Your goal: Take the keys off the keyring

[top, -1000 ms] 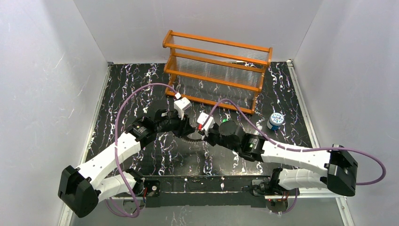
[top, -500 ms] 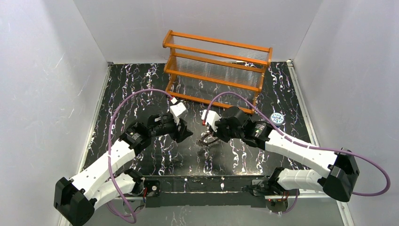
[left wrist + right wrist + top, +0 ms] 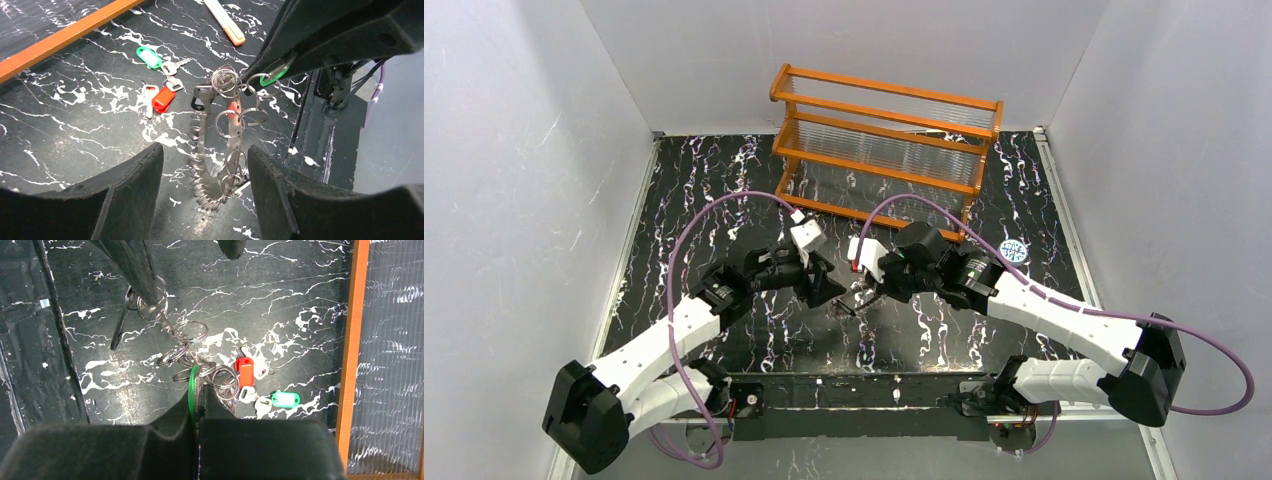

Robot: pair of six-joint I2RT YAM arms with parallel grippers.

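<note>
Over veined black tabletop (image 3: 724,200), right hand (image 3: 198,390) pinching green-headed key (image 3: 274,77), toothed metal keyring (image 3: 201,145) dangling, left hand (image 3: 205,152) agape

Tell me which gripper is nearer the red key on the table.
Right. The right gripper, clamping a green tag, hangs just beside the red key; the open left gripper sits farther back.

A robotics lab test cell; plain white panel walls (image 3: 514,200) stand to either side of the left claw (image 3: 827,288) and right claw (image 3: 871,290); a black marbled tabletop (image 3: 724,180) lies beneath them; an orange rack (image 3: 884,140) stands beyond them; purple cables (image 3: 714,205) loop over white arms (image 3: 1064,320) bolted to a rail (image 3: 854,385) behind the claws.
</note>
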